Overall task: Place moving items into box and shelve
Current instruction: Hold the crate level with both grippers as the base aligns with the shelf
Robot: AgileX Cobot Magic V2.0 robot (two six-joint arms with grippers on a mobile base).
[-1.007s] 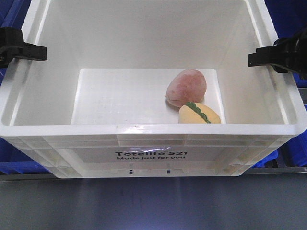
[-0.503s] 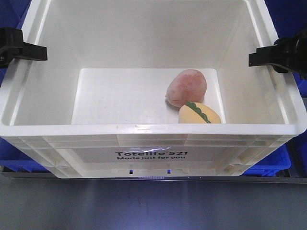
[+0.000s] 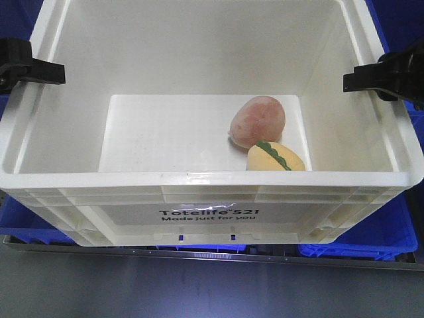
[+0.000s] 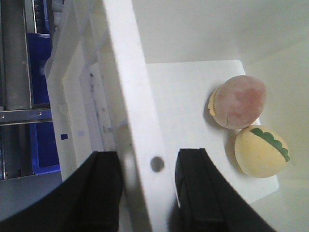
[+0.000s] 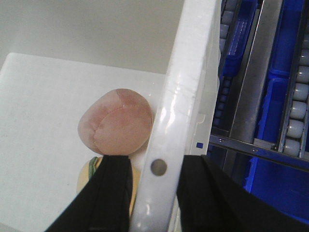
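- My left pincer point(image 4: 149, 191) is clamped over the left rim of the white Totelife tote point(image 3: 99, 212).
- Inside, on the right of the tote's floor, the brownish-pink plush point(image 3: 258, 120) touches the pale yellow plush point(image 3: 275, 158) with its green leaf strip.
- My right pincer point(image 5: 154, 193) is clamped on the tote's right rim.
- Under the tote sit blue bins point(image 3: 361, 232).
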